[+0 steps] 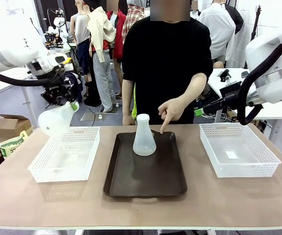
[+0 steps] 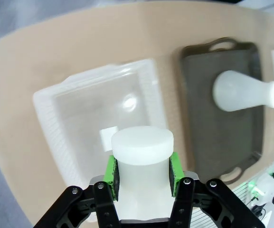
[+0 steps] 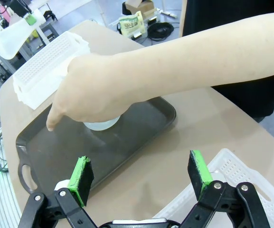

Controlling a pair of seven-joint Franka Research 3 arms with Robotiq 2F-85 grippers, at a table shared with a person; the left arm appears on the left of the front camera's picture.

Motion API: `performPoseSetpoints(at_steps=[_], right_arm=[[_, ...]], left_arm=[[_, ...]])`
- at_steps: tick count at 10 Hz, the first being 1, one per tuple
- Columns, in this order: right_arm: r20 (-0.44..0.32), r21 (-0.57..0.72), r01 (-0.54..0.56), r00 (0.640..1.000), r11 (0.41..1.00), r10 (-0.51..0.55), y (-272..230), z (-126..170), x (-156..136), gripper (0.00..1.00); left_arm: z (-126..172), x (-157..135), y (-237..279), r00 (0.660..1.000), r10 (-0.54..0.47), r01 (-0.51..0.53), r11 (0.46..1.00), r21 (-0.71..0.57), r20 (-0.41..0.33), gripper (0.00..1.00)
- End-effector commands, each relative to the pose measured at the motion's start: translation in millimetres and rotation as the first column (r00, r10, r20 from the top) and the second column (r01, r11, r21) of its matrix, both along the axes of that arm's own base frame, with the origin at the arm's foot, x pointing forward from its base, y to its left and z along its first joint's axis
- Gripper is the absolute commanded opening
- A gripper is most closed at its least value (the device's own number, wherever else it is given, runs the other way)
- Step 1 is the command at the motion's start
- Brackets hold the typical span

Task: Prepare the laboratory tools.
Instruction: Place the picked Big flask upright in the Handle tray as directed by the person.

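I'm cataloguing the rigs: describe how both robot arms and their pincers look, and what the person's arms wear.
Both arms have glossy white rounded shells with thick black cables looping alongside. The left pincer and the right pincer are black linkage frames studded with silver bolts, each finger tipped with a bright green pad. The person's hand comes from a bare forearm below a short black T-shirt sleeve.

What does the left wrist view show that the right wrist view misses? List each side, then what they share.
Left wrist alone: a close look from above at the left gripper shut on a flask's neck, and down into the left basket.
Right wrist alone: the right gripper open, the person's hand pointing a finger at the tray, and a corner of the right basket.
Both: the dark tray, the second flask on it, the held flask, the left basket, and the tan table.
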State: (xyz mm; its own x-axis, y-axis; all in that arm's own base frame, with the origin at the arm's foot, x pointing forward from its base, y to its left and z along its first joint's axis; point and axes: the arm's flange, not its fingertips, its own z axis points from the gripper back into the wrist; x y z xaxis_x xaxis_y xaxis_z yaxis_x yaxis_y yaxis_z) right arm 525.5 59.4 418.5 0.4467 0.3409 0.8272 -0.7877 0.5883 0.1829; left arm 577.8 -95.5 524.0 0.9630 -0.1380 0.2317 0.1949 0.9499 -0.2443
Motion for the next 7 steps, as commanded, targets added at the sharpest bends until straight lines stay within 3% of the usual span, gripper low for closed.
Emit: performPoseSetpoints(at_steps=[1,2,4,7], right_arm=[[0.000,-0.002,0.000,1.000,1.000,0.000,-0.5,-0.1,-0.7,1.00],[0.000,-0.002,0.000,1.000,1.000,0.000,-0.5,-0.1,-0.7,1.00],[0.000,-0.002,0.000,1.000,1.000,0.000,-0.5,-0.1,-0.7,1.00],[0.000,-0.002,0.000,1.000,1.000,0.000,-0.5,-0.1,-0.7,1.00]], left_arm=[[20.1,-28.0,-9.0,0.974,-0.114,0.157,0.963,-0.220,0.198,0.00],[29.0,-34.7,-18.7,0.940,-0.183,0.285,0.886,-0.366,0.290,0.00],[35.1,-49.7,-27.2,0.834,-0.213,0.475,0.747,-0.466,0.509,0.00],[33.7,-73.5,-50.9,0.682,-0.128,0.581,0.693,-0.427,0.720,0.00]])
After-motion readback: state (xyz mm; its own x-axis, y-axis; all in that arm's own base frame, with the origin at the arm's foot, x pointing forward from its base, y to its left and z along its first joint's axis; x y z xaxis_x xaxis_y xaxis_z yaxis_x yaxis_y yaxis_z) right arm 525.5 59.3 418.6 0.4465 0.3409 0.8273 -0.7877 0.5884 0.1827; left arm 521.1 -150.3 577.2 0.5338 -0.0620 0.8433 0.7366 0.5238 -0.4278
